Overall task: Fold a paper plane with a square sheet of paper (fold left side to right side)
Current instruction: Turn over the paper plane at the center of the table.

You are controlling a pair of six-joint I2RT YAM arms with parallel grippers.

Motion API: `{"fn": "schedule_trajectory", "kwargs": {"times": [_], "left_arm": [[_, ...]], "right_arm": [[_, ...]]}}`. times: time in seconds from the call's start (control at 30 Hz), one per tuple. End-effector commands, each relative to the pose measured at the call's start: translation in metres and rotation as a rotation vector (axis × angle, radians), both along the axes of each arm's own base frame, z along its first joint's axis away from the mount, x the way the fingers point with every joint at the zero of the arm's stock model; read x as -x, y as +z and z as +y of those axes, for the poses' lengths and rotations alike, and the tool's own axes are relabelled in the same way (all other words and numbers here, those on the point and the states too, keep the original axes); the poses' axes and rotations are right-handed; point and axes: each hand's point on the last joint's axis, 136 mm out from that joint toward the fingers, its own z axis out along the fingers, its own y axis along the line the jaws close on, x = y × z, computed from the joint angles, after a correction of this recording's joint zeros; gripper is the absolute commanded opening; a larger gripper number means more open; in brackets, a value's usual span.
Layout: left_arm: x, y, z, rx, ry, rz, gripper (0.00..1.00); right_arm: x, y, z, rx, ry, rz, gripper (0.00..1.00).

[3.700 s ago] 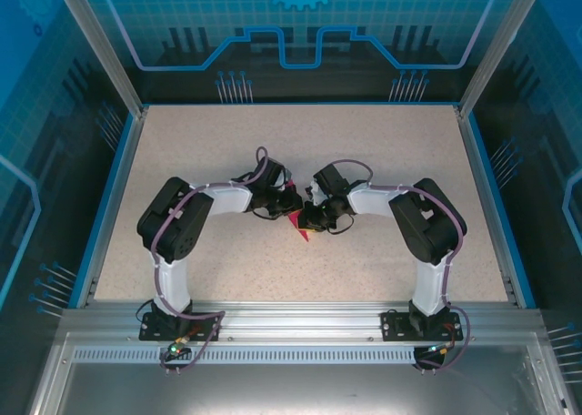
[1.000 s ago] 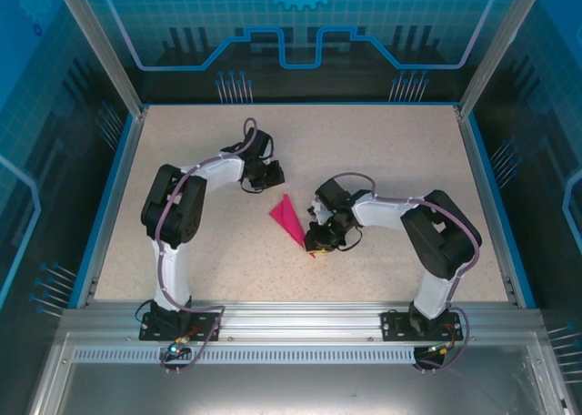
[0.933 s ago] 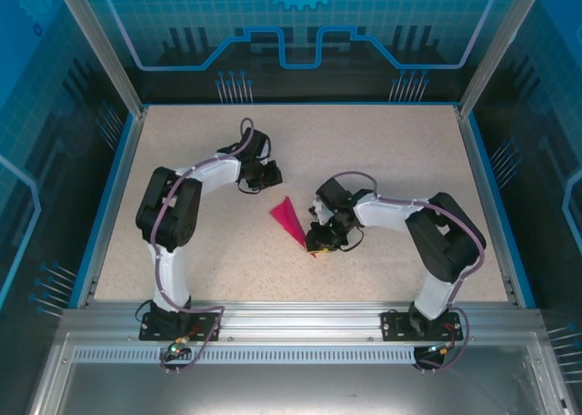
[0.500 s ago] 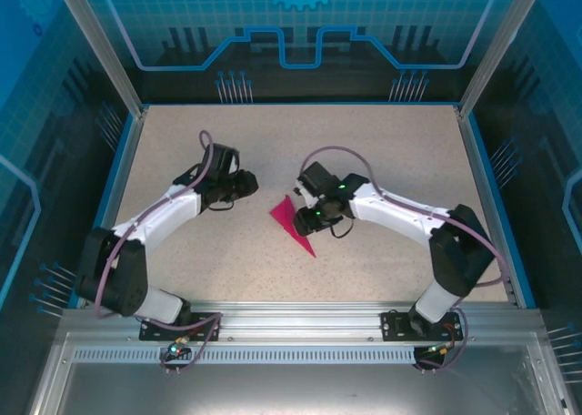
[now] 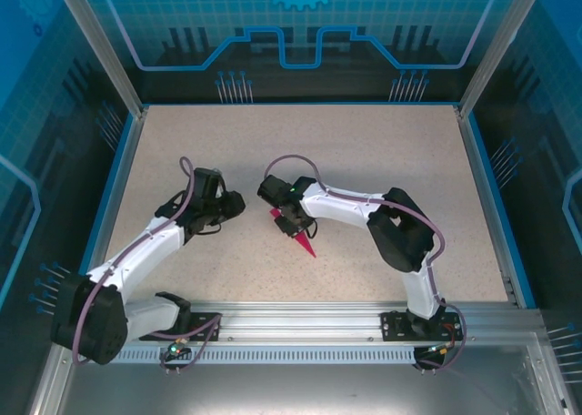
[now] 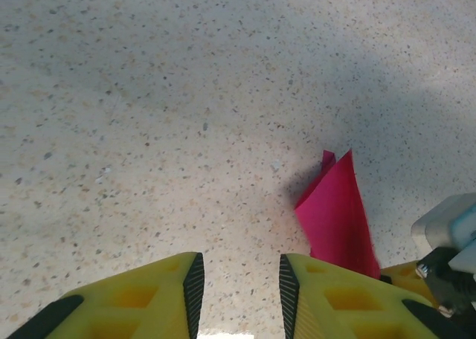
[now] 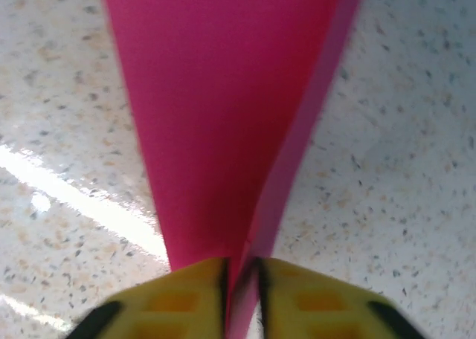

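The right fingers point(image 7: 178, 298) are clamped together on the plane point(image 7: 223, 116). A thin fold of the pink paper is pinched between their tips, and the rest is spread out ahead of them over the bench point(image 7: 387, 168). The left fingers point(image 6: 149, 294) are held apart, with nothing between them, above bare bench. The plane is seen ahead of them and to their right, not touched by them. From above, it is found mid-bench, its point turned toward the near edge.
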Motion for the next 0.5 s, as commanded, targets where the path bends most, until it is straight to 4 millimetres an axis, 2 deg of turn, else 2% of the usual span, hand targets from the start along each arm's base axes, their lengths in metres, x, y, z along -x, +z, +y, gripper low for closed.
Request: {"fn": "schedule_trajectory", "kwargs": {"times": [0.0,0.07,0.13,0.23,0.33,0.47], "left_arm": [[0.008,-0.001,0.011,-0.029,0.037,0.017,0.37],[0.009,0.0,0.012,-0.037,0.036,0.017,0.37],[0.01,0.003,0.013,-0.038,0.038,0.011,0.37],[0.01,0.006,0.013,-0.033,0.041,0.002,0.38],[0.01,0.007,0.012,-0.032,0.038,-0.003,0.38],[0.009,0.008,0.013,-0.036,0.039,-0.004,0.38]], "right_arm": [[-0.005,0.018,-0.004,0.009,0.001,-0.037,0.05],[-0.002,0.035,-0.004,-0.079,-0.012,-0.025,0.0],[0.001,0.054,-0.007,-0.214,-0.043,0.014,0.0],[0.006,0.07,-0.017,-0.447,-0.115,0.105,0.0],[0.005,0.065,-0.033,-0.642,-0.207,0.218,0.0],[0.001,0.034,-0.054,-0.779,-0.31,0.347,0.0]]}}
